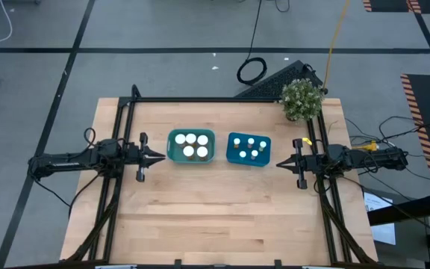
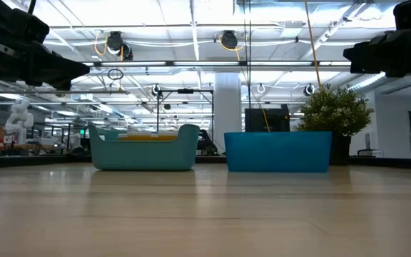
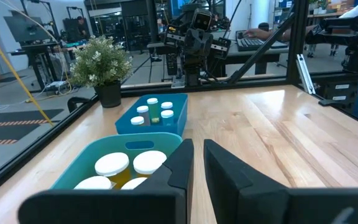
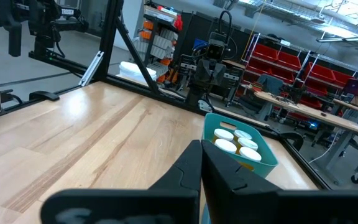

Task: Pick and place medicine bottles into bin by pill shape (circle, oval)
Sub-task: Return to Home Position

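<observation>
Several larger medicine bottles (image 1: 189, 139) with white caps stand in a teal bin (image 1: 172, 147) at the table's middle. To its right, several smaller bottles (image 1: 251, 142) stand in a blue bin (image 1: 231, 150). My left gripper (image 1: 161, 158) hovers just left of the teal bin, level and pointing right. In the left wrist view its fingers (image 3: 182, 163) are a narrow gap apart, holding nothing. My right gripper (image 1: 278, 164) hovers just right of the blue bin, pointing left, shut and holding nothing. The low view shows both bins (image 2: 145, 153) (image 2: 277, 151) resting on the tabletop.
A potted plant (image 1: 302, 99) stands at the far right corner. A black frame (image 1: 222, 100) runs along the far edge and down both sides. A black wedge-shaped object lies beyond the far edge. Bare wood (image 1: 215, 217) fills the near half.
</observation>
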